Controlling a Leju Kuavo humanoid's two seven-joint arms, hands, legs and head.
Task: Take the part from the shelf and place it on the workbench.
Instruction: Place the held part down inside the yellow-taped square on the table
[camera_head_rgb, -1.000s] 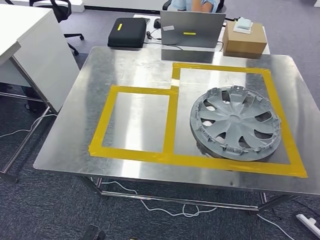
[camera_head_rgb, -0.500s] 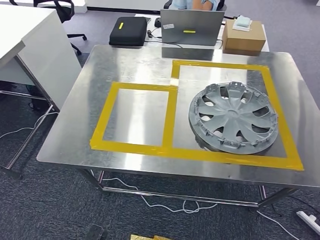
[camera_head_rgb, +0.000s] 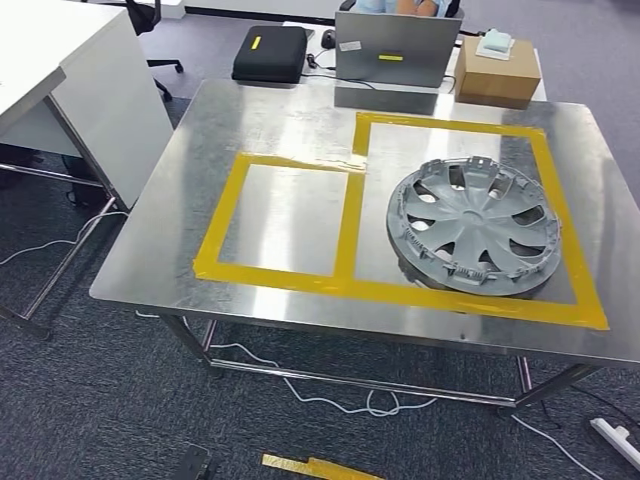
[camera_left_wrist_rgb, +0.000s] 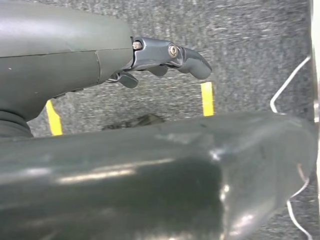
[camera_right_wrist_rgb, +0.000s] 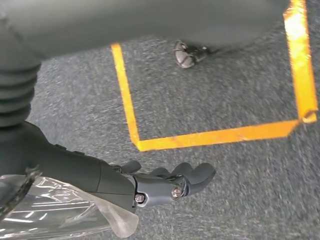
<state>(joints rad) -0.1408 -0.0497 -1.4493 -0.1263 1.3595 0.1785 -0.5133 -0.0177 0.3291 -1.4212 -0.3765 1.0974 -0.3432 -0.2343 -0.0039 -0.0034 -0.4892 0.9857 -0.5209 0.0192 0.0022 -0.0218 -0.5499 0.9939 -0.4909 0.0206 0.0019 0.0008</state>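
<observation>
Nearest the camera, low in the head view, a strip of yellow floor tape (camera_head_rgb: 321, 467) lies on the grey carpet, with a white cable (camera_head_rgb: 332, 404) looped under the desk (camera_head_rgb: 189, 180). Both arms hang down. The left hand (camera_left_wrist_rgb: 166, 57) holds nothing, its fingers loosely apart above the carpet; the right hand (camera_right_wrist_rgb: 170, 182) is likewise empty, fingers slack and slightly spread, beside a corner of orange floor marking (camera_right_wrist_rgb: 211, 136).

On the steel desk, the part (camera_head_rgb: 474, 224), a grey wheel cover, lies face down inside the larger taped square (camera_head_rgb: 562, 215) at centre right of the frame. The smaller taped square (camera_head_rgb: 226, 205) at centre left has nothing in it. So the part appears already placed, and the risks from here are mostly about disturbing it.

The cover's near rim sits close to the tape line towards the desk's front edge; a bump against the desk frame could slide it over the line on the smooth metal. The loose cable near the desk legs could catch a foot during a step or turn.

Farther back, at the upper edge, a black case (camera_head_rgb: 273, 53), a laptop (camera_head_rgb: 397, 48) and a cardboard box (camera_head_rgb: 498, 72) stand well apart from the part.
</observation>
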